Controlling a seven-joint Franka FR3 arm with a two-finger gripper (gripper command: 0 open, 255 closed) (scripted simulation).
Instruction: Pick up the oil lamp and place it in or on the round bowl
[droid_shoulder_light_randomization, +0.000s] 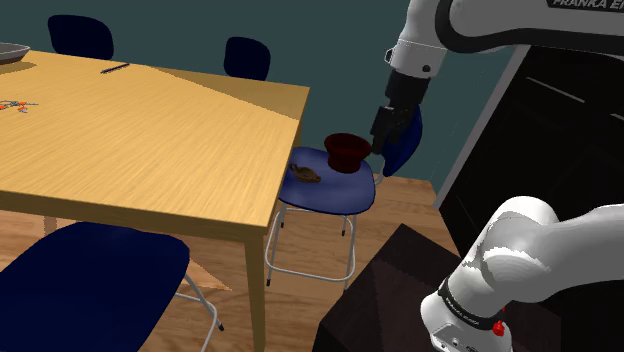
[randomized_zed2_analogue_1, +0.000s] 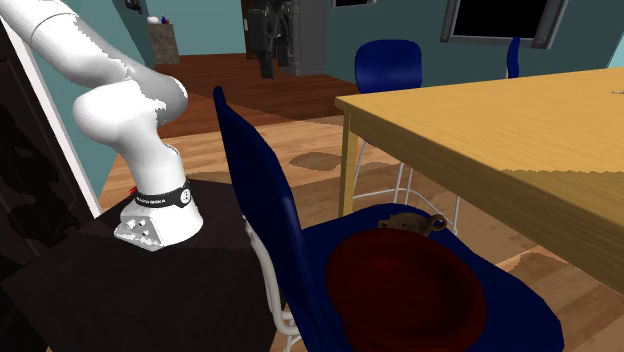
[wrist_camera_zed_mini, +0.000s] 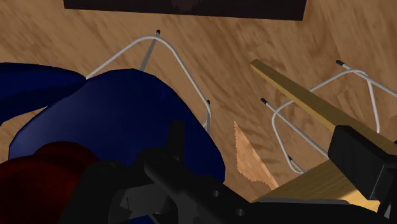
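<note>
Shoulder view, left to right:

- One wooden desk. It carries three small items toward its left end: one grey dish cut off by the frame edge, one small multicoloured object, and one thin dark stick.
- Four blue chairs counted: back-left chair and back-middle chair beyond the desk, near chair at the lower left, and corner chair off the desk's right corner.
- One oil lamp, small and brown, sits on the corner chair's seat on the side toward the desk.
- One round bowl, dark red, is on the same seat, just right of the lamp. The lamp is outside it. I cannot tell whether the two touch.
- One end effector, black, hangs just right of the bowl's rim. The lamp is not in it. Whether it is open or closed I cannot tell.
- One dark stand at the lower right carries the white arm
</note>
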